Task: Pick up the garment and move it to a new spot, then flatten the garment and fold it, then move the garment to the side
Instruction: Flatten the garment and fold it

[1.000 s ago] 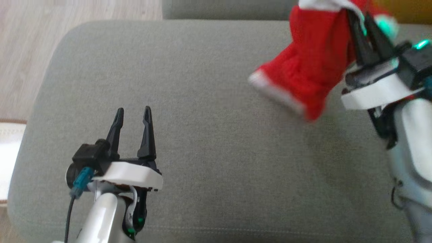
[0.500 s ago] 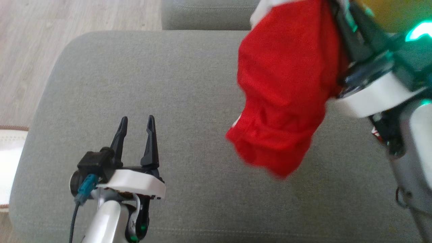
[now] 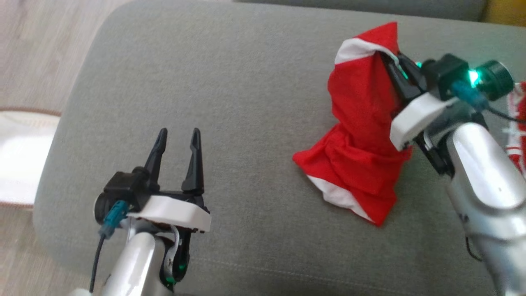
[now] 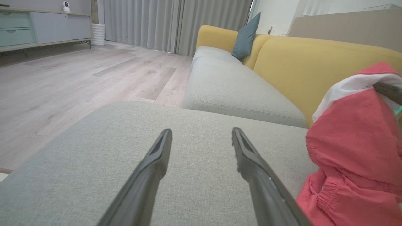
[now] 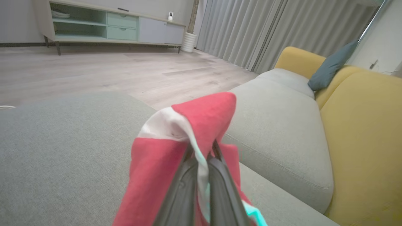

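Observation:
A red garment with white trim [image 3: 361, 135] hangs from my right gripper [image 3: 392, 65], which is shut on its upper edge. Its lower folds rest bunched on the grey sofa cushion [image 3: 246, 82]. The right wrist view shows my two fingers pinched together on the garment [image 5: 163, 163], with white and teal trim between them. My left gripper [image 3: 177, 137] hovers open over the cushion's left part, nothing between its fingers. From the left wrist, the garment [image 4: 351, 150] hangs at the right, beyond my open left gripper [image 4: 201, 133].
Wooden floor [image 3: 37, 45] lies left of the cushion, with a pale rug [image 3: 20, 160] at its edge. A yellow sofa back [image 4: 314, 59] and a blue pillow [image 4: 246, 36] stand beyond. Another red-and-white cloth [image 3: 517, 127] shows at the far right.
The right gripper has lowered the garment, whose bottom now rests bunched on the cushion instead of hanging in the air. The head camera has shifted. The left gripper stays open.

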{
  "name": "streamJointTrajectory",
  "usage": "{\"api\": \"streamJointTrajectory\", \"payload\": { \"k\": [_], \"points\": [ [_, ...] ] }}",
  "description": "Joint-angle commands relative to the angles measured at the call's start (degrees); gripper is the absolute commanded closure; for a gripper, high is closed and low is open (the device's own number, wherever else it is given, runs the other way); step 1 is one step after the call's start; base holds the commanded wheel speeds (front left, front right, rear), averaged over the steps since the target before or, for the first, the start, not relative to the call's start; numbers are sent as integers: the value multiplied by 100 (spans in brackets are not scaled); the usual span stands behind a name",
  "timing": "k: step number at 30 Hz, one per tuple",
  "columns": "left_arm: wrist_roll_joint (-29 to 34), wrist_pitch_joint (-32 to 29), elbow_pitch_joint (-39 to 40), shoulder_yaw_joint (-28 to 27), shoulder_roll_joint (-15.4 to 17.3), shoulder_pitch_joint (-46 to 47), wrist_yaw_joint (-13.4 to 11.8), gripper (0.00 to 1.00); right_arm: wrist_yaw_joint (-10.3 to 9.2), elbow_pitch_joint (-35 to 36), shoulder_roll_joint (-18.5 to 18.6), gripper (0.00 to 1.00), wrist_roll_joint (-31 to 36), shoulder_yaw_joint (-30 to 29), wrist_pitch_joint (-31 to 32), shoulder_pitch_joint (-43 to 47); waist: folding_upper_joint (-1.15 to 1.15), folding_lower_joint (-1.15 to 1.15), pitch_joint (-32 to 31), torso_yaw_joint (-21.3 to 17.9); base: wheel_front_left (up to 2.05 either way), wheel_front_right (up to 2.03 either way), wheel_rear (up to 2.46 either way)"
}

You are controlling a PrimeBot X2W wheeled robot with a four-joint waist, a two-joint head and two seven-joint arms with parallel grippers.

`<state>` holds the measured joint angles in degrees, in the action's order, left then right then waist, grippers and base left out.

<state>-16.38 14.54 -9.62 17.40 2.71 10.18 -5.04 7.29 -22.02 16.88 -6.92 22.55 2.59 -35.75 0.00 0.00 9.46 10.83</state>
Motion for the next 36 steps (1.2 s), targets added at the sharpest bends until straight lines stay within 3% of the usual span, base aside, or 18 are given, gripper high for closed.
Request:
{"api": "streamJointTrajectory", "payload": {
  "k": [1,12,13,14,20,26,31,36],
  "points": [
    [-68,46,159,-142,17,267,-13,0,20,-101,-57,100,106,45,-140,-374,0,0,185,182,0,0,0],
    [-201,46,190,74,17,455,-85,0,20,-1448,-615,100,246,-385,-1032,-1672,0,0,548,478,0,0,0],
    [-205,46,184,88,17,458,-90,0,20,-1607,-635,34,275,-421,-1073,-1747,0,0,557,478,0,0,0],
    [-209,46,177,102,17,463,-95,0,20,-1810,-636,0,338,-466,-1054,-1803,0,0,560,476,0,0,0],
    [-202,46,151,112,17,532,-114,0,20,-2688,-713,0,700,-737,-1195,-1932,0,0,499,330,0,0,0],
    [-133,46,134,-23,17,486,-90,0,20,-2933,-824,0,829,-1050,-1548,-1697,0,0,266,-8,0,0,0],
    [-92,46,199,-139,17,427,-38,0,20,-2473,-928,0,820,-1153,-1728,-1112,0,0,-29,-366,0,0,0],
    [-110,46,306,-221,17,345,-26,0,20,-1394,-1028,0,737,-1403,-1755,-172,0,0,-287,-697,0,0,0]
  ]
}}
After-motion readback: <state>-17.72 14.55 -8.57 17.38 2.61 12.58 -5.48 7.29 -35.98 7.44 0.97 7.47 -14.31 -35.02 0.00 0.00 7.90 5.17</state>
